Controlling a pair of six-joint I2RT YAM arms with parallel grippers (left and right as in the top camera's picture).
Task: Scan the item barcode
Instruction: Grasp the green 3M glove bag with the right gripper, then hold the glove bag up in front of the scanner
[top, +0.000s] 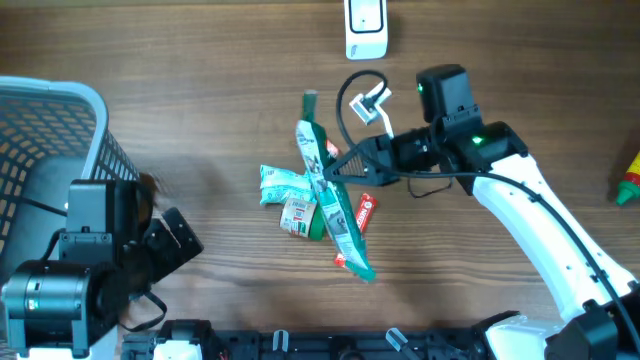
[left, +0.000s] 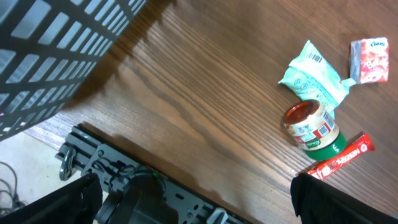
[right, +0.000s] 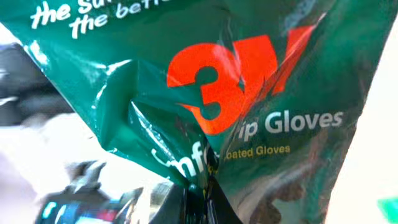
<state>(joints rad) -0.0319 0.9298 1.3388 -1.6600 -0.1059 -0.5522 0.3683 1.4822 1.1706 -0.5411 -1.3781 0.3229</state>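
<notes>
The worktop (top: 200, 100) is dark brown wood with a strong grain. A grey mesh basket (top: 50, 88) stands at its left end, a white scanner (top: 366, 28) at the far edge and a yellow-and-red bottle (top: 628, 180) at the right edge. At the near edge a black rail (left: 124, 168) carries cables, with pale floor (left: 18, 155) beyond it. The glove packet (top: 345, 235) hangs above mid-worktop, a long glossy green sleeve held slantwise over a mint-and-white pouch (top: 280, 183), a small jar (top: 297, 216) and a red bar (top: 365, 212). Up close it shows an orange-red 3M logo and white "Gloves" lettering, the film creased where it is pinched. The right end effector (top: 340, 170) is closed on the packet near its middle. The left end effector (left: 196, 182) hangs by the basket with its fingers spread wide, holding nothing.
</notes>
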